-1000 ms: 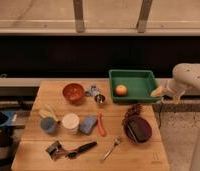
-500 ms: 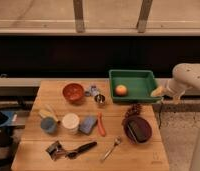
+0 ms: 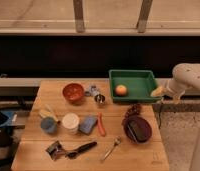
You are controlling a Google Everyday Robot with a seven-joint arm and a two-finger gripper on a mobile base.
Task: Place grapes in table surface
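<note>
Grapes [image 3: 133, 109] lie on table surface [image 3: 143, 156], right of centre, between green tray [image 3: 134, 74] and maroon bowl [image 3: 126, 130], close against bowl rim. Gripper [image 3: 162, 93] hangs at right of frame, beside tray's right end, apart from bunch; open. Risk: low sweep back could clip tray or nudge bunch into bowl. Against earlier frame: nothing shifted, arm in same spot.
</note>
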